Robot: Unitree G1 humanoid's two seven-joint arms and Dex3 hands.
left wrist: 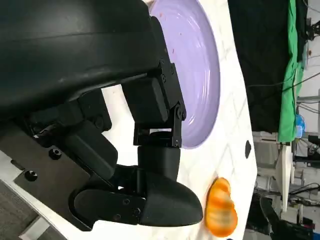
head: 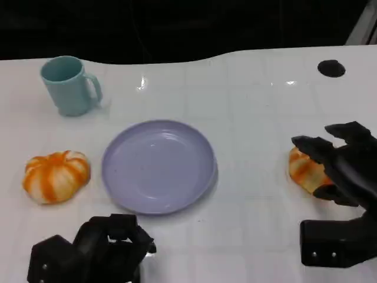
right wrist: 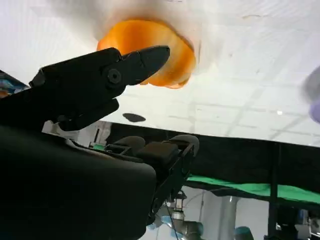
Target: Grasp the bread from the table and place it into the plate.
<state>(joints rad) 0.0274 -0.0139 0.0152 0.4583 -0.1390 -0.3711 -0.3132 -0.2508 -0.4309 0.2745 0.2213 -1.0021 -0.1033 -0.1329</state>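
Two orange-and-white striped breads lie on the white table. One bread [head: 56, 175] sits left of the lilac plate [head: 159, 166], which holds nothing. The other bread [head: 303, 171] lies to the plate's right, and my right hand [head: 344, 168] arches over it with fingers spread. In the right wrist view this bread [right wrist: 170, 55] rests on the table, one finger [right wrist: 115, 70] reaching across it. My left hand [head: 94, 250] stays near the front edge, fingers curled in with nothing in them. In the left wrist view the plate [left wrist: 200, 75] and the right-hand bread [left wrist: 221, 207] lie beyond the curled fingers [left wrist: 155, 100].
A pale teal mug [head: 69, 85] stands at the back left. A small black disc [head: 331, 68] sits at the back right. The table's far edge borders a dark background. Bare tabletop lies between the plate and the right-hand bread.
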